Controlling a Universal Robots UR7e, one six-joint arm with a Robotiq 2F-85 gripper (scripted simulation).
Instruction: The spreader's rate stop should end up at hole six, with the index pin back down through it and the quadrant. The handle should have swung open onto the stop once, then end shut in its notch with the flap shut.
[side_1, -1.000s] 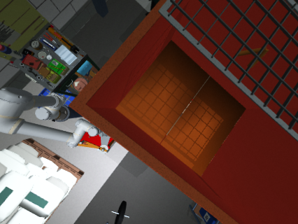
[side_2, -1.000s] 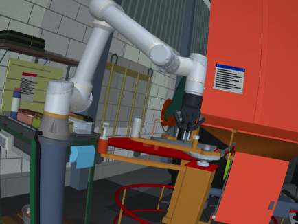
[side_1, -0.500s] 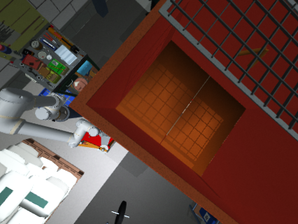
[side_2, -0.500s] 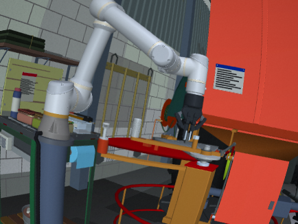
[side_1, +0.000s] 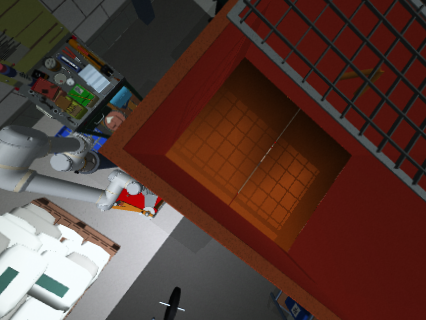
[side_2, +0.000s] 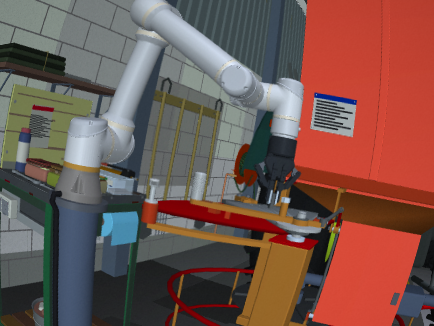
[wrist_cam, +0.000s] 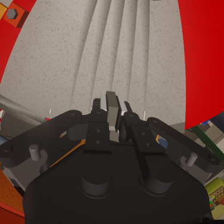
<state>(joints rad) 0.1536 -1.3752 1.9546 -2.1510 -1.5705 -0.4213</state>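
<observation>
Under the red hopper, the spreader's orange handle (side_2: 210, 210) lies over the red quadrant plate (side_2: 245, 204), with its grey grip (side_2: 148, 211) at the left end and its pivot (side_2: 300, 219) at the right. My gripper (side_2: 273, 194) points straight down over the quadrant near the pivot. Its fingers are clamped on a thin upright grey piece, the index pin (wrist_cam: 111, 114), which the wrist camera shows between the pads above the ridged grey plate (wrist_cam: 119, 56). The holes and the rate stop are hidden from me. The flap (side_2: 331, 239) hangs below the hopper.
Behind the work a block wall carries a yellow rack (side_2: 187, 145). The hopper's red body (side_2: 370, 95) crowds my wrist on the right. A rigid red hoop stands below the quadrant, and a workbench (side_2: 30, 175) stands at the left beside my base.
</observation>
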